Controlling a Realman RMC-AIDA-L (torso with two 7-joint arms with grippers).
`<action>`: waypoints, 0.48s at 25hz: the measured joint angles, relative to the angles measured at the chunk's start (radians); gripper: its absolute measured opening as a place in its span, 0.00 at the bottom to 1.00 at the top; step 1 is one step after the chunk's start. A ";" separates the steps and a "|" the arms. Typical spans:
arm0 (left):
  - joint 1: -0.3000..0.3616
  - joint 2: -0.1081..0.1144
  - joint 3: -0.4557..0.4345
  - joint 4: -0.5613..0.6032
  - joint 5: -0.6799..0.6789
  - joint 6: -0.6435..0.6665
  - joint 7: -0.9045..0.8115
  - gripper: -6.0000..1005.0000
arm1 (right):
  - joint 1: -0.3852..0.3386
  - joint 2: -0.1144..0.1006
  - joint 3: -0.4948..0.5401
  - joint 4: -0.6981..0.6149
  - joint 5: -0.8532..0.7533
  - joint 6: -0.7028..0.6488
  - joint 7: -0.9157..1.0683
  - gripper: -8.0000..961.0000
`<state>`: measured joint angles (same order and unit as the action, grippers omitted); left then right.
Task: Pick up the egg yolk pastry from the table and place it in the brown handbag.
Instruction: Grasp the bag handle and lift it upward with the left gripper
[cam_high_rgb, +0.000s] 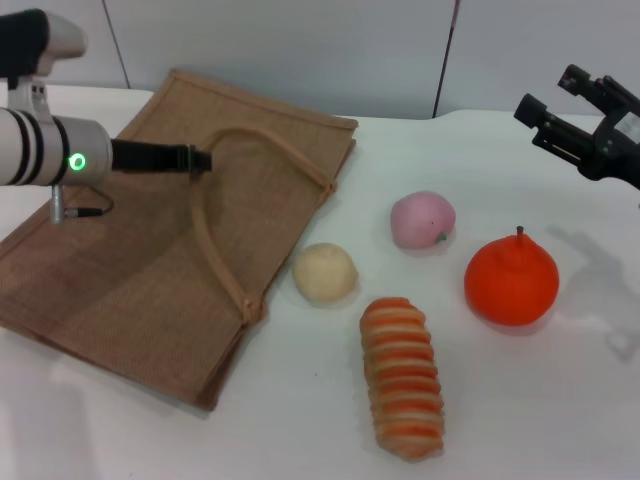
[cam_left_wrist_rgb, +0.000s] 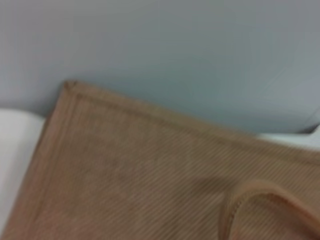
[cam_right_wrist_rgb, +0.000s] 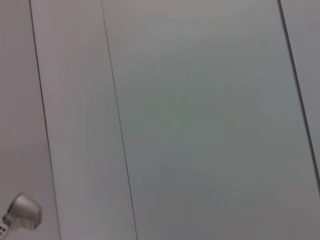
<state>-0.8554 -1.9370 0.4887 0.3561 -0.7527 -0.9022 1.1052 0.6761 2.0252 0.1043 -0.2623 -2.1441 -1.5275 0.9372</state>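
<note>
The egg yolk pastry, a pale cream ball, lies on the white table just right of the brown handbag. The handbag lies flat at the left, and its upper loop handle curves over it. My left gripper holds that handle near its bend. The left wrist view shows the bag's cloth and part of a handle. My right gripper is open and empty, raised at the far right, well away from the pastry.
A pink peach-shaped bun, an orange fruit and a long orange-striped bread roll lie right of the pastry. A grey wall stands behind the table. The right wrist view shows wall panels and a small metallic object.
</note>
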 joint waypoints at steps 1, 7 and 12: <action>0.011 0.000 0.000 0.009 -0.043 -0.026 0.022 0.13 | -0.001 0.000 0.000 0.000 -0.001 0.004 0.000 0.91; 0.093 0.004 -0.003 0.068 -0.312 -0.204 0.155 0.13 | -0.001 0.000 0.000 0.000 -0.003 0.012 0.000 0.91; 0.163 0.016 -0.004 0.071 -0.530 -0.358 0.293 0.13 | -0.001 0.000 -0.002 0.000 -0.004 0.019 0.000 0.91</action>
<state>-0.6925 -1.9215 0.4845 0.4272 -1.2823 -1.2599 1.3978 0.6749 2.0248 0.1026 -0.2623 -2.1481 -1.5080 0.9367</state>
